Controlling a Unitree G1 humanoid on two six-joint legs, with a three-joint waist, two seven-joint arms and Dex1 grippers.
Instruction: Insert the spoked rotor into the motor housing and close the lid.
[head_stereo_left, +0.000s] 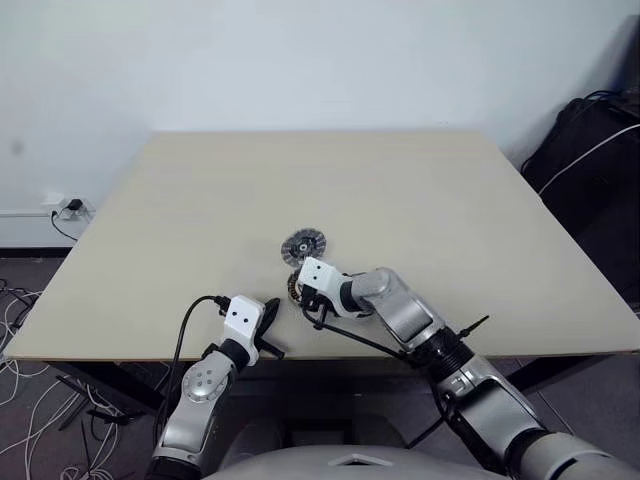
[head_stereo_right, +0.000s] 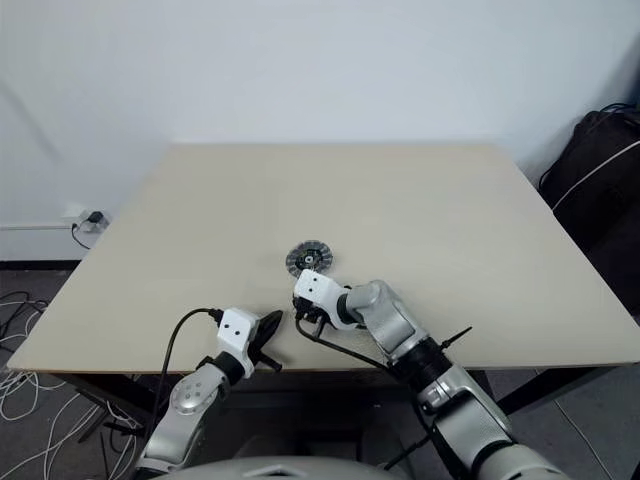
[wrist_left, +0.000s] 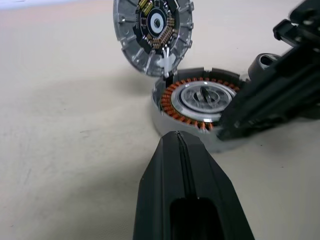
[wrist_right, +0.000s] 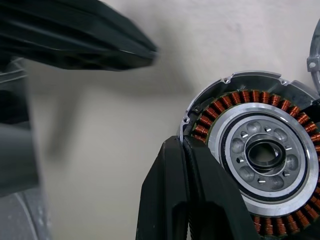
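Note:
The motor housing (wrist_left: 172, 100) is a round silver cup ringed with copper windings, lying on the table near the front edge. Inside the windings sits a silvery wheel with round holes and a dark hub (wrist_right: 235, 145), which looks like the spoked rotor. The lid (head_stereo_left: 304, 245), a ribbed silver disc with a dark centre, stands tilted open just behind the housing, with a white piece at the joint. My right gripper (wrist_right: 182, 142) is shut on the housing's rim. My left gripper (wrist_left: 177, 137) is shut and empty, pointing at the housing from a short way off.
The beige table (head_stereo_left: 450, 220) has its front edge close under both arms. A black bag (head_stereo_left: 590, 170) stands beyond the table's right side. Loose cables (head_stereo_left: 30, 390) lie on the floor at the left.

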